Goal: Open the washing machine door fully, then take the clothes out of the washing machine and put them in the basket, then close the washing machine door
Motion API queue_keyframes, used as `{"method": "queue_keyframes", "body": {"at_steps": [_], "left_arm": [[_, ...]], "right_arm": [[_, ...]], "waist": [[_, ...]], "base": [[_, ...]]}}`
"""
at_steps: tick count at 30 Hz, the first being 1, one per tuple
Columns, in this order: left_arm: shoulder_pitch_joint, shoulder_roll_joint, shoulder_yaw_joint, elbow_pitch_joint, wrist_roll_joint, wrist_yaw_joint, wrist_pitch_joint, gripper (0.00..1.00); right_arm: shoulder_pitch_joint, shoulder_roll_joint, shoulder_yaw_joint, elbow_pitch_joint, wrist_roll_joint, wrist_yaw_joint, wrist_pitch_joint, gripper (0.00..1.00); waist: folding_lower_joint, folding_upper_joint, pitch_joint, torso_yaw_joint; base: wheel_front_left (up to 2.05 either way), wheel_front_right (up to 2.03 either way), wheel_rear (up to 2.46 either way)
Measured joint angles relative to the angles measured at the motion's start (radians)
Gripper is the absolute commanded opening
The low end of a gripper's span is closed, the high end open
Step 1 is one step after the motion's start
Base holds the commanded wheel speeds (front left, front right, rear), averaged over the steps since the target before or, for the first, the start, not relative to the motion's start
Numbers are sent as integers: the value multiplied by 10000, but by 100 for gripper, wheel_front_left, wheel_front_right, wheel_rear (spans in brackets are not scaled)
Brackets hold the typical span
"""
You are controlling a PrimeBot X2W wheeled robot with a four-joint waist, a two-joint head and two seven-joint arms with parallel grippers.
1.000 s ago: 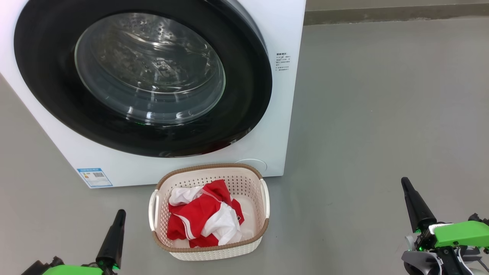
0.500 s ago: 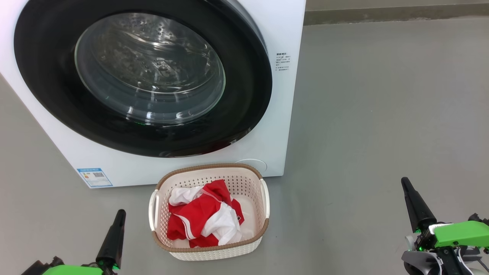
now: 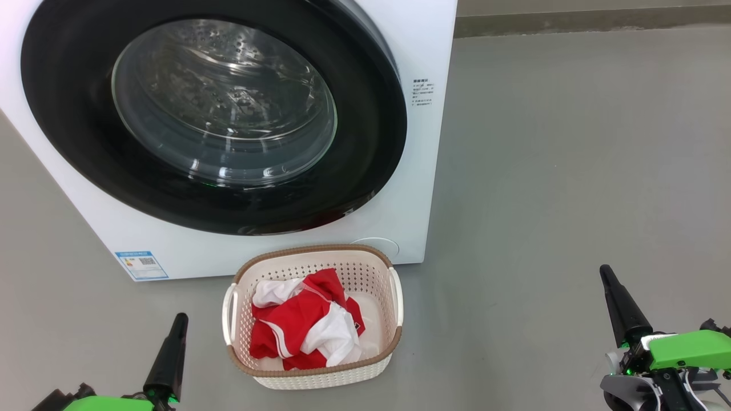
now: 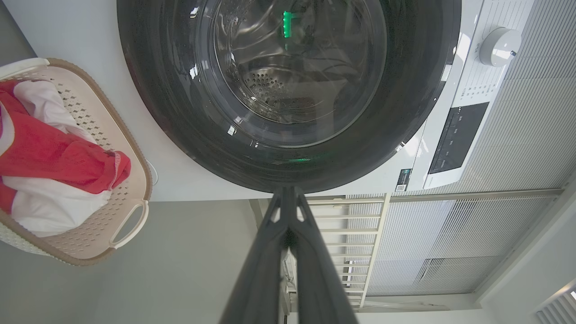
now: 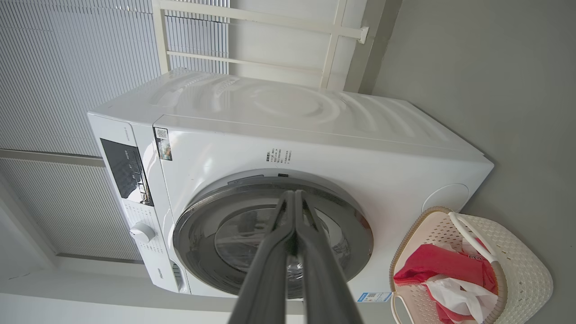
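– Red and white clothes: where?
– Heaped in one basket, on the floor just before one washing machine; its door is closed.
– Grippers?
– Two: left gripper, right gripper, jaws together, empty, flanking the basket.

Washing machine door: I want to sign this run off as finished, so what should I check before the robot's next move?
1. The washing machine door sits flush against the washing machine: ok.
2. Door fully locked: cannot tell.
3. No red fabric shows through the door: ok.
4. The clothes lie inside the basket, none over its rim: ok.
5. The left gripper and the right gripper are shut, holding nothing: ok.
6. Both grippers are apart from basket and door: ok.
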Motion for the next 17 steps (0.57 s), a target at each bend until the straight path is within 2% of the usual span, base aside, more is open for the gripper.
{"method": "queue_keyframes", "body": {"at_steps": [17], "left_arm": [[0, 0, 0, 0, 0, 0, 0, 0]], "right_arm": [[0, 0, 0, 0, 0, 0, 0, 0]], "waist": [[0, 0, 0, 0]], "base": [[0, 0, 0]]}}
